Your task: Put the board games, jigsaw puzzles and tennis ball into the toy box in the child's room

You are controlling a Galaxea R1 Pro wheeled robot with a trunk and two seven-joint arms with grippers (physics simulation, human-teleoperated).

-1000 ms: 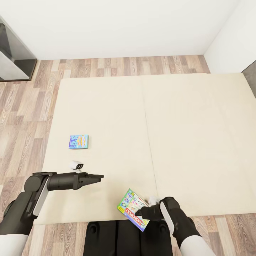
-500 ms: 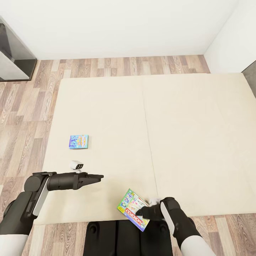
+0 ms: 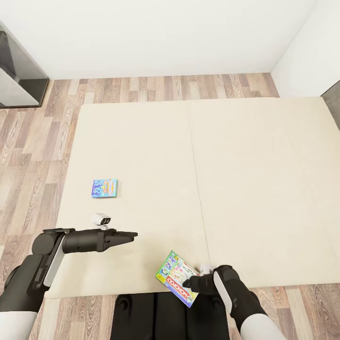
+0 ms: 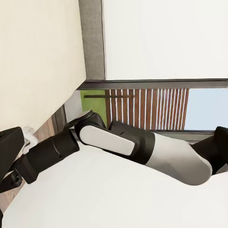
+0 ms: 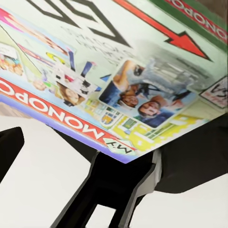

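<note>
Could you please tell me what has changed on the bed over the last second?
Only the right gripper, at the green-edged Monopoly board game, has drawn slightly back toward the robot. The game, the small blue board game, the left gripper and the beige bed are unchanged.

"What sort of place is this?"

"A bedroom in a home. A wide beige bed [image 3: 245, 156] sits on a wood-plank floor [image 3: 28, 156] against plain white walls [image 3: 156, 33]."

"A child's?"

"Likely: board games [image 3: 105, 188] lie on the mattress."
</note>
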